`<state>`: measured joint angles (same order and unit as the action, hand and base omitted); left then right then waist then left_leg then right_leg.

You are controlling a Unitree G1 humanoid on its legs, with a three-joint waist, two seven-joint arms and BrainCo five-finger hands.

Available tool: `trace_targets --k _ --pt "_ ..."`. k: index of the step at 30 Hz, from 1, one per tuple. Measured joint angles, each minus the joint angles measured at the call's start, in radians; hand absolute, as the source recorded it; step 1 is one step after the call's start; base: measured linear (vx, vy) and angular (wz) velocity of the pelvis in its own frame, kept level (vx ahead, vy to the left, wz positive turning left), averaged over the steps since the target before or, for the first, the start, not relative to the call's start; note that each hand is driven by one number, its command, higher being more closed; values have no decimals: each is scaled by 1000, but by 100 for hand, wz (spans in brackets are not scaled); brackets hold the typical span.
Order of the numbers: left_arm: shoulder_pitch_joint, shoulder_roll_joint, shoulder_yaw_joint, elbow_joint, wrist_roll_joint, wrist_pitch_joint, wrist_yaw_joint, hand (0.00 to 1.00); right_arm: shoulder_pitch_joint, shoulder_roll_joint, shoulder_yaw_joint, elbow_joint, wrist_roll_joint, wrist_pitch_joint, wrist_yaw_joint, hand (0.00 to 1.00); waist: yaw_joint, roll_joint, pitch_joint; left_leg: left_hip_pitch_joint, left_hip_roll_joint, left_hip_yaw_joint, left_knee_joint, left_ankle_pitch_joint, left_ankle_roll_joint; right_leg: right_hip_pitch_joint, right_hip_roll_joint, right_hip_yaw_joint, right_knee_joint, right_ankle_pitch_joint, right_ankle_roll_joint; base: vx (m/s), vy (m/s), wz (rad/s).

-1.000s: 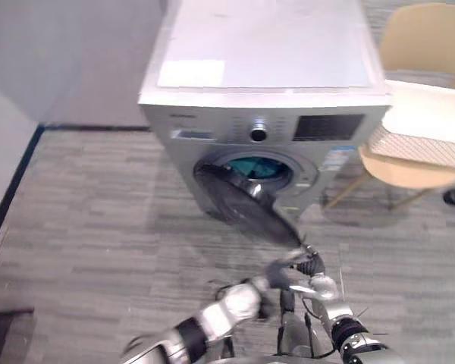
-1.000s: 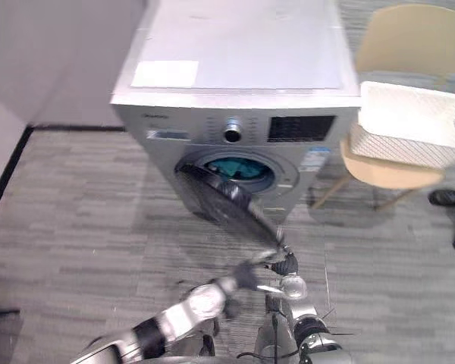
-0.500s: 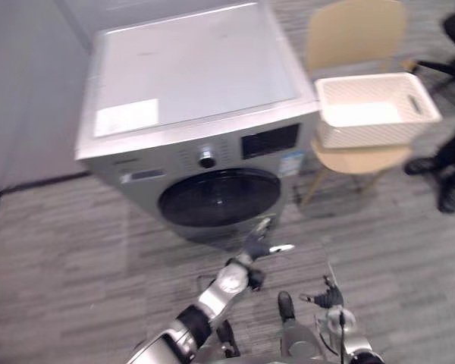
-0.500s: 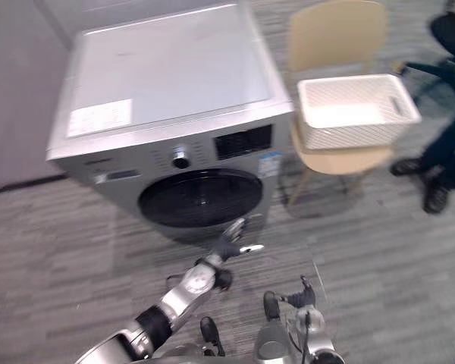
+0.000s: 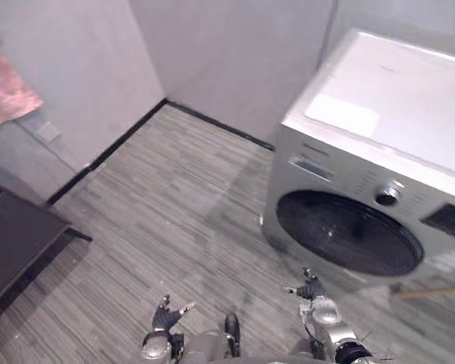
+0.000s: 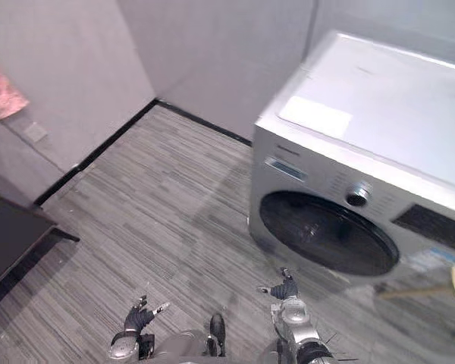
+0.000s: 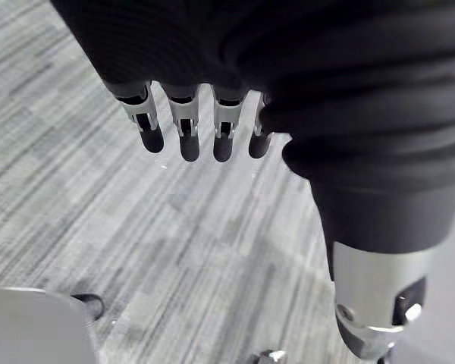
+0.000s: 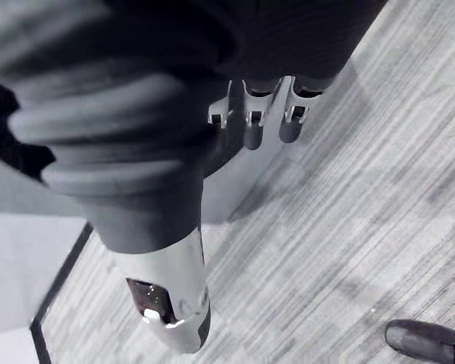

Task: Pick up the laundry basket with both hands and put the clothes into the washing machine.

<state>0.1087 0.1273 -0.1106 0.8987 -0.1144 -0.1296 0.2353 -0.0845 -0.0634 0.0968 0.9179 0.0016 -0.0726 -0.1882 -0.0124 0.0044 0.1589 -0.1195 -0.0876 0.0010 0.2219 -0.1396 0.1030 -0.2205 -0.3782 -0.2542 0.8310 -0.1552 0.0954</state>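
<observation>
Left hand (image 5: 164, 315) and right hand (image 5: 311, 290) hang low over the floor (image 5: 174, 205), fingers loose, holding nothing. Washing machine (image 5: 379, 129) stands ahead-right with its door (image 5: 349, 233) closed. The right hand is nearer.

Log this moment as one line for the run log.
washing machine door: shut | left hand: open, empty, low over floor | right hand: open, empty, low before the door

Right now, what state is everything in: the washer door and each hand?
Washing machine door: shut.
Left hand: open, empty, low over the floor.
Right hand: open, empty, near the door, not touching it.
</observation>
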Motion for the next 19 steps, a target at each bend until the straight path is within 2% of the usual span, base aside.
trace_targets --k 2,3,4,5,6,7,8,9,10,11,12,13,15,16,17,19 --pt "-21 1 38 0 -1 0 6 0 11 10 -1 -10 -6 -1 18 0 -6 -4 1 40 -3 -111 -9 1 -1 -66 123 82 -28 -96 -10 372 -5 155" --pt "-28 -6 45 0 -1 -2 7 0 24 0 -1 -27 2 -5 32 0 -12 -6 2 49 -9 -147 -15 2 -2 -85 164 116 -71 -106 -11 288 -47 172" --pt "-46 -14 50 0 -1 -6 7 0 38 -23 -5 -63 19 -26 53 0 -26 -3 5 57 -24 -223 -14 1 -3 -120 227 212 -165 -107 -7 277 -107 162" --pt "-56 -20 56 0 -1 -9 7 0 45 -35 -10 -72 33 -37 64 0 -32 -9 5 62 -32 -262 -13 -1 -7 -136 257 271 -215 -103 0 282 -161 204" --pt "-68 -31 64 3 0 -13 7 0 53 -54 -11 -73 37 -40 70 0 -43 -11 10 87 -44 -322 -9 -11 -25 -131 299 362 -333 -78 27 278 -182 179" --pt "-68 -31 66 5 0 -13 7 0 63 -53 -12 -73 36 -39 68 0 -45 -17 12 98 -57 -358 9 -26 -49 -125 303 391 -416 -24 27 276 -209 203" --pt "-61 -30 79 4 1 -15 6 0 79 -51 -9 -78 35 -34 62 0 -46 -51 5 100 -77 -359 37 -56 -92 -118 277 391 -474 92 20 275 -250 180" --pt "-58 -29 95 5 2 -17 7 0 92 -35 -9 -82 35 -33 61 0 -48 -67 3 95 -80 -342 64 -88 -110 -119 256 363 -458 116 -11 319 -297 171" --pt "-53 -55 140 -6 1 -17 10 0 90 -30 -13 -88 34 -31 60 0 -37 -31 -2 63 -30 -297 116 -116 -125 -118 276 299 -444 102 -21 264 -237 118" --pt "-50 -66 155 -8 1 -20 12 0 90 -25 -13 -100 34 -30 59 0 -25 -30 -2 42 -17 -271 145 -116 -126 -110 278 278 -455 83 -43 241 -228 102" --pt "-45 -76 175 -7 1 -21 16 0 81 -18 -13 -115 34 -31 59 0 -21 -15 5 -1 28 -195 204 -124 -142 -85 292 223 -480 83 -54 216 -232 96" --pt "-37 -91 185 -4 1 -20 20 0 72 0 -16 -107 34 -31 59 0 -22 -5 11 -12 90 -93 229 -131 -180 -33 313 173 -524 94 -71 235 -274 104" --pt "-24 -111 181 -2 2 -14 21 0 73 18 -27 -93 36 -31 57 0 -19 -6 12 -5 157 56 203 -134 -184 31 321 117 -579 103 -85 134 -173 85" --pt "-22 -122 175 -2 7 -11 21 0 70 15 -43 -73 37 -33 58 0 -22 -4 11 14 192 150 134 -110 -189 60 321 80 -600 104 -87 50 -90 90" --pt "-34 -117 155 2 12 -10 21 0 69 13 -57 -56 38 -35 56 0 -20 -5 6 26 194 203 73 -76 -148 70 314 53 -615 104 -86 38 -59 81" --pt "-44 -102 144 20 22 -9 22 0 70 6 -76 -16 41 -34 58 0 -4 -15 -2 65 172 206 -4 -29 -142 94 305 46 -666 123 -80 28 -3 31"
